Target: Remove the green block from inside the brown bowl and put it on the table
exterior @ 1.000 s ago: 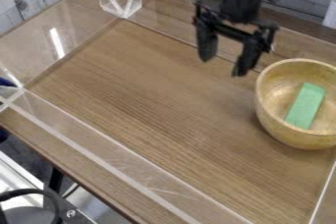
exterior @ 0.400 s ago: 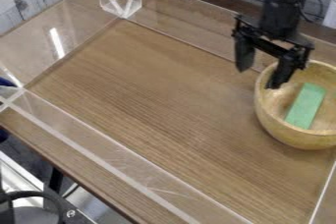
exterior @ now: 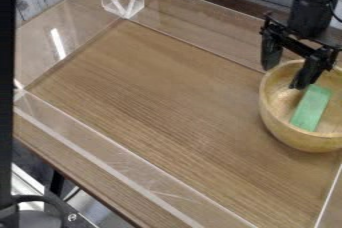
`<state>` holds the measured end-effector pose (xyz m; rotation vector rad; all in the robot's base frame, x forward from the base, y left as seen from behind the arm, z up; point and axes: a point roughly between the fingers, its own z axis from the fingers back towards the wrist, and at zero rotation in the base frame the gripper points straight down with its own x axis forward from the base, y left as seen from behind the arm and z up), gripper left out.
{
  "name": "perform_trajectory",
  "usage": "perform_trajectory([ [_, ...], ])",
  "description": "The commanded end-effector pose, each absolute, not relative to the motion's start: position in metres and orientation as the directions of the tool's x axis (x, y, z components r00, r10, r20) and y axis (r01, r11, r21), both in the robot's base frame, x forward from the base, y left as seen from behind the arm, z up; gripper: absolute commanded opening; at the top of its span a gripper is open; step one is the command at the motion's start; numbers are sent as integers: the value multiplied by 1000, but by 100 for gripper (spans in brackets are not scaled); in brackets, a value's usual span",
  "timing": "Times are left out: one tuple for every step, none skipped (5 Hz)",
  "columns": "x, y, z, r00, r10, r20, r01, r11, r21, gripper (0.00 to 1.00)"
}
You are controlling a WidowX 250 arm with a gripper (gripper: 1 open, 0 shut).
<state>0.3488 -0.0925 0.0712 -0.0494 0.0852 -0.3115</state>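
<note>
Open gripper hangs over the bowl's far rim; green block lies inside

The brown bowl (exterior: 278, 122) stands at the right side of the view, its right edge running up to or past the frame border; the green block (exterior: 310, 109) lies inside it, lengthwise and slanting, its far end close to the gripper (exterior: 298, 69) and partly hard to separate from the dark parts there. The gripper is spread wide, with nothing held; its black fingers reach down at the far side of the bowl, one by the left part of the rim and one over the interior; whether either touches the wood cannot be told. The arm above is cut off by the top edge; its dark joints blur together. A black strip covers the upper left margin, and a dark round object (exterior: 34, 215) at the lower left is cut off by the frame.

No writing or label can be read anywhere.

Clear walls (exterior: 100, 167) border the table (exterior: 147, 92); the bowl sits near the right-hand border; to its left a broad stretch of bare wood grain lies open, reaching toward the left wall and the near edge.
</note>
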Motion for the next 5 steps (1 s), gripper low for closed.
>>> perform_trajectory([
  [360,-105,96,946,-325,-14,324,945,-48,100],
  [360,-113,87,947,-320,-41,317,947,-59,0],
  [357,-120,78,946,-317,-72,312,947,-71,0],
  [355,-122,76,938,-338,-79,333,940,-78,0],
  [352,-124,76,931,-355,-85,348,934,-85,0],
])
